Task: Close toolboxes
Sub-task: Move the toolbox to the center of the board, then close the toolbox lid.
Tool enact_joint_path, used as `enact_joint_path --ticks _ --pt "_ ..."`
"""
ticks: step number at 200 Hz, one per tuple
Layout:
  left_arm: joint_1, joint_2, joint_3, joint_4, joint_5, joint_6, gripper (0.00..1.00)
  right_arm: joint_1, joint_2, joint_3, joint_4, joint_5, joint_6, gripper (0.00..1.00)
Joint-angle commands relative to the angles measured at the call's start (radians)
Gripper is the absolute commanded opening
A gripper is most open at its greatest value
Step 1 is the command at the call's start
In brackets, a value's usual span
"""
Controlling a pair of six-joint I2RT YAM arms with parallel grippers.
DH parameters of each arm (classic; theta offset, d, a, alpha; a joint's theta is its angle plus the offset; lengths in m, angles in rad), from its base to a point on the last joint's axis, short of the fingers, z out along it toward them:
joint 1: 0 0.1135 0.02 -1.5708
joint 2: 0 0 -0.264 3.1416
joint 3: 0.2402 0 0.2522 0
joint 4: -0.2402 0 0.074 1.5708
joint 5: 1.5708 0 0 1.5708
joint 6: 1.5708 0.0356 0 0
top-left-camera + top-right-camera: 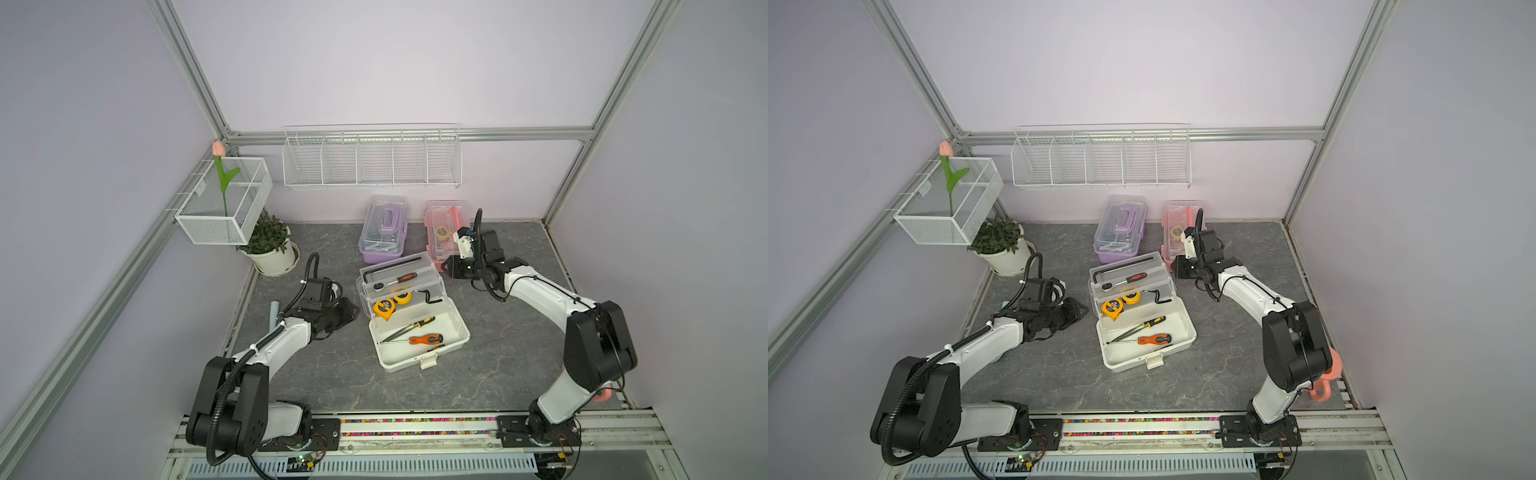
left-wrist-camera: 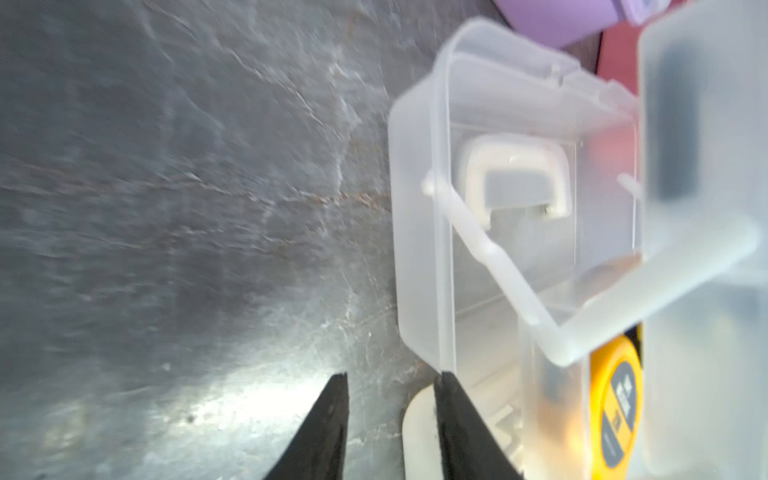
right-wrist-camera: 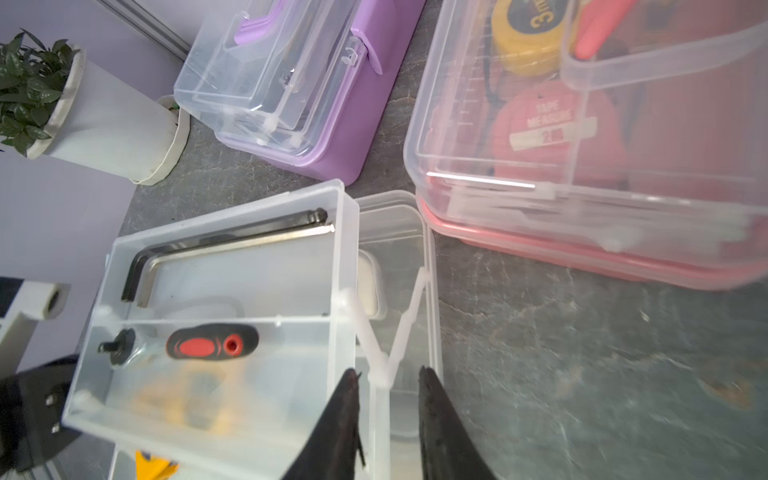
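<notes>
**Top views.** In both top views we see the white toolbox (image 1: 451, 328) at table ctr. Its lid is thrown back and its clear tray (image 1: 430, 272) is raised over the rear half, w/ tools lying in the base. The purple toolbox (image 1: 384, 232) and pink toolbox (image 1: 442, 235) sit behind it near the back wall, lids down; the latches are too small to judge. The left gripper (image 1: 351, 311) is low beside the white box's left side. The right gripper (image 1: 448, 266) is at its far right corner, btwn it and the pink box. We can't read the jaw gaps from up here.

**Left wrist.** The fingers (image 2: 328, 424) stand a narrow way apart and hold nothing. One tip is right at a corner of the clear lid (image 2: 419, 249); contact is unclear, the pic is blurred. A white handle (image 2: 515, 174) shows through the lid, and a yellow tape measure (image 2: 619, 399) is nearby.

**Right wrist.** The jaws are partly parted and straddle the joint of the clear link arms (image 3: 409, 320). There's a gap on each side, so they aren't clamped. The tray holds hex keys (image 3: 232, 245) and a red-black ratchet handle (image 3: 212, 343). The purple and pink boxes lie beyond, plus a potted plant (image 3: 104, 124).
</notes>
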Motion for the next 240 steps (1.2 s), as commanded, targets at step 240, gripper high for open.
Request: enact_joint_path --ticks 240 --pt "-0.005 0.411 0.262 0.212 -0.044 0.044 0.3 0.049 -0.221 -0.164 -0.174 0.119 0.026 0.69"
